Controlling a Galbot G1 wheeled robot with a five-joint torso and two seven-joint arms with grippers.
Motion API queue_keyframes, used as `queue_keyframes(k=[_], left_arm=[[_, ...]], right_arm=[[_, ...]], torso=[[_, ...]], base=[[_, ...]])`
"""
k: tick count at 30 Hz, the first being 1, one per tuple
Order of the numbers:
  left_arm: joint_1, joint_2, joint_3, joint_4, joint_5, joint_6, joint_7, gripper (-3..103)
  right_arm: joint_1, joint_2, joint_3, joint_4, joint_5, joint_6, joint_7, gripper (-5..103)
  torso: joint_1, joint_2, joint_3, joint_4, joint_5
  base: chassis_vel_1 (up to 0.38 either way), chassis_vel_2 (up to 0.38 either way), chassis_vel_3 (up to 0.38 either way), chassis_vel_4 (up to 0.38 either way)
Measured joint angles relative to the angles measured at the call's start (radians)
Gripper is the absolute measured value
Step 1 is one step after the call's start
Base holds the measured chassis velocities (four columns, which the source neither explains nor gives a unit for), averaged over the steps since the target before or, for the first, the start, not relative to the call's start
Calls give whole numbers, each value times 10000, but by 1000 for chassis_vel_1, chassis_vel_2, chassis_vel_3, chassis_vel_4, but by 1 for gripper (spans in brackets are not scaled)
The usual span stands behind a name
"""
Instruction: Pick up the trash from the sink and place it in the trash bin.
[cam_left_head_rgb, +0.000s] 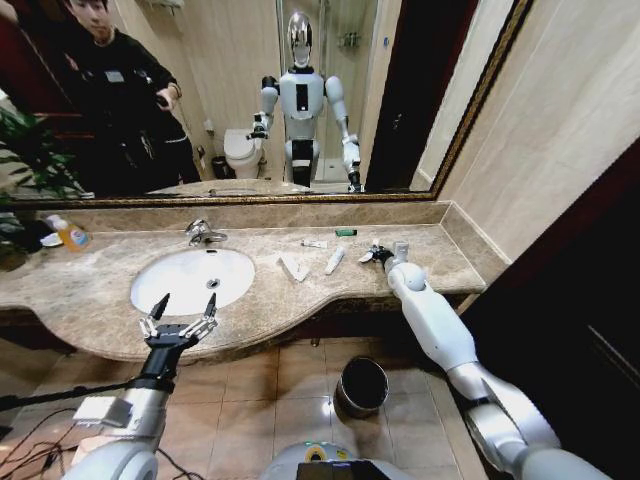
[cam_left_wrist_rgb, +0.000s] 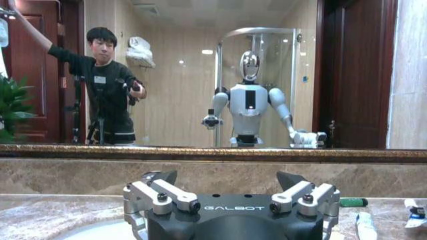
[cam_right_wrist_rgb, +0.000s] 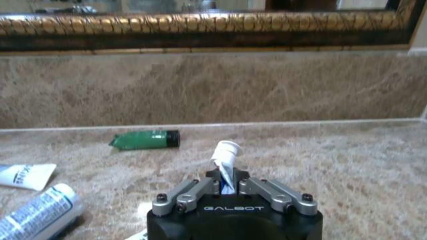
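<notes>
The right gripper (cam_right_wrist_rgb: 229, 184) sits near the counter's (cam_left_head_rgb: 100, 285) right end, jaws clenched on a small white tube (cam_right_wrist_rgb: 223, 155), nozzle up, ready for lifting toward the trash bin (cam_left_head_rgb: 362, 387) on the floor. The left gripper (cam_left_head_rgb: 181, 309) waits released at the sink's (cam_left_head_rgb: 180, 282) front edge.

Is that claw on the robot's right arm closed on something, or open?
Closed. The right gripper has its jaws pinched on a small white tube, whose capped end sticks up above the countertop.

Bare countertop (cam_left_head_rgb: 440, 262) beside right end effector (cam_left_head_rgb: 378, 254); mirror frame (cam_right_wrist_rgb: 200, 30) blocks behind
</notes>
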Motion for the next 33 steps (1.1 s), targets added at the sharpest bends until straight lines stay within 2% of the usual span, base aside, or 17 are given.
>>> queue_keyframes(k=[5, 13, 22, 30, 33], left_arm=[[0, 0, 0, 0, 0, 0, 0, 100], [0, 0, 0, 0, 0, 0, 0, 100], [0, 0, 0, 0, 0, 0, 0, 100], [0, 0, 0, 0, 0, 0, 0, 100], [0, -2, 0, 0, 0, 0, -1, 100]], right_arm=[[-118, -142, -11, 407, 15, 3, 45, 10], [-1189, -707, 377, 2534, 434, -140, 92, 4], [-3913, -1727, 1661, 5751, 1055, -346, 77, 3], [-5415, -2026, 2202, 7072, 1157, -156, 317, 3], [-6684, -2016, 2591, 7706, 867, 214, 164, 3]], torso=[[0, 0, 0, 0, 0], [0, 0, -1, 1, 1], [-1, 0, -1, -1, 1], [-1, -1, -1, 1, 0], [-1, -1, -1, 0, -1]], base=[[0, 0, 0, 0], [0, 0, 0, 0], [0, 0, 0, 0], [0, 0, 0, 0], [0, 0, 0, 0]])
